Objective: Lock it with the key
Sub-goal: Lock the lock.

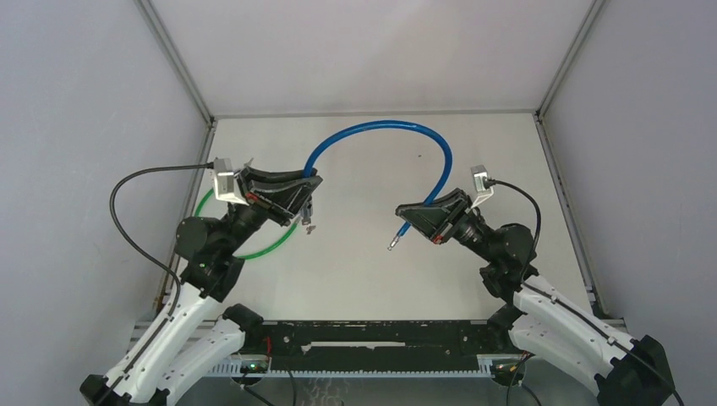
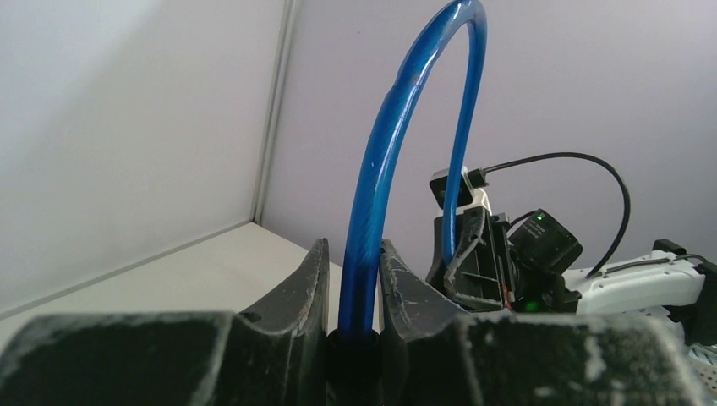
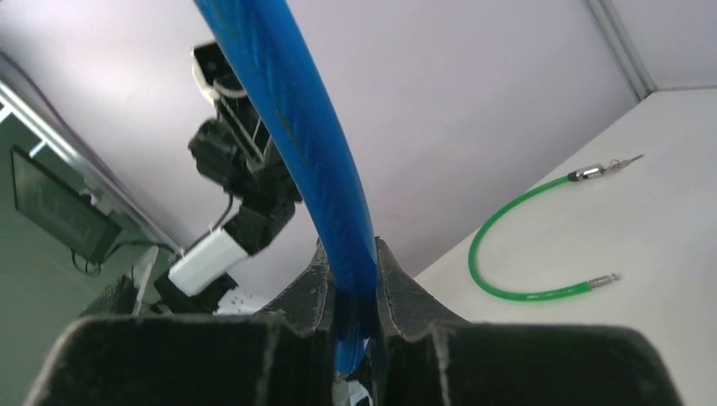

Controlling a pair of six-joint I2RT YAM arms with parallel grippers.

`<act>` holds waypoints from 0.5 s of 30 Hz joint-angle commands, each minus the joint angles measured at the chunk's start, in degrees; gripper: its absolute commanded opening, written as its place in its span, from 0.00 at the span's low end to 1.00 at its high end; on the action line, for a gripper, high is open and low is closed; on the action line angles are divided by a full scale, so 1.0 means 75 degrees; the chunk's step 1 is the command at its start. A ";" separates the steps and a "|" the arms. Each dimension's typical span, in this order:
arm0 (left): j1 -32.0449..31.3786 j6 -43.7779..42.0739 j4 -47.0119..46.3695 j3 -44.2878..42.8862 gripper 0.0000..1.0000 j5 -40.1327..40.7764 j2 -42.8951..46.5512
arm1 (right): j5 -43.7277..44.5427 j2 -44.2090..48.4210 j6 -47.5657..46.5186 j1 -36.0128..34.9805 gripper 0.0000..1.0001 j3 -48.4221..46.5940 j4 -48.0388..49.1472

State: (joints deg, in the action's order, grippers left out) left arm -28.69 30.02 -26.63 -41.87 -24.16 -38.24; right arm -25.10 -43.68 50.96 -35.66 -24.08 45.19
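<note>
A blue cable lock (image 1: 380,128) arches over the table between my two grippers. My left gripper (image 1: 314,182) is shut on one end of it; in the left wrist view the blue cable (image 2: 380,186) rises from a black collar (image 2: 355,355) between the fingers. My right gripper (image 1: 404,211) is shut on the cable (image 3: 304,144) near its other end, and the bare metal tip (image 1: 392,244) sticks out below the jaws. A small key (image 1: 309,224) sticks out of the blue lock's body under the left gripper.
The green cable (image 1: 254,249) loops on the table at the left, partly under the left arm. Grey walls close in the white table on three sides. A black camera lead (image 1: 135,182) arcs off the left wrist.
</note>
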 commanded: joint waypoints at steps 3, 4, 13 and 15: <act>-0.0331 0.0468 -0.1797 0.0604 0.00 0.0573 0.0026 | 0.2921 0.0266 0.0758 -0.0527 0.00 -0.0587 0.0156; -0.0351 0.0558 -0.2086 0.0738 0.00 0.0687 0.0007 | 0.3683 0.0298 0.0763 -0.0820 0.00 -0.0587 0.0106; -0.0631 0.0839 -0.3318 0.1157 0.00 0.1071 -0.0380 | 0.5536 -0.0505 0.2092 -0.1291 0.00 -0.1173 0.0206; -0.0696 0.0837 -0.3470 0.1211 0.00 0.1319 -0.0405 | 0.5927 -0.0645 0.2396 -0.1436 0.00 -0.1452 -0.0291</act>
State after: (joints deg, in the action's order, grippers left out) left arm -32.80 34.68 -44.36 -33.43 -18.52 -41.30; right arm 9.63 -47.46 60.75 -44.88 -29.47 43.57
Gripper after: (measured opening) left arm 0.249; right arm 0.172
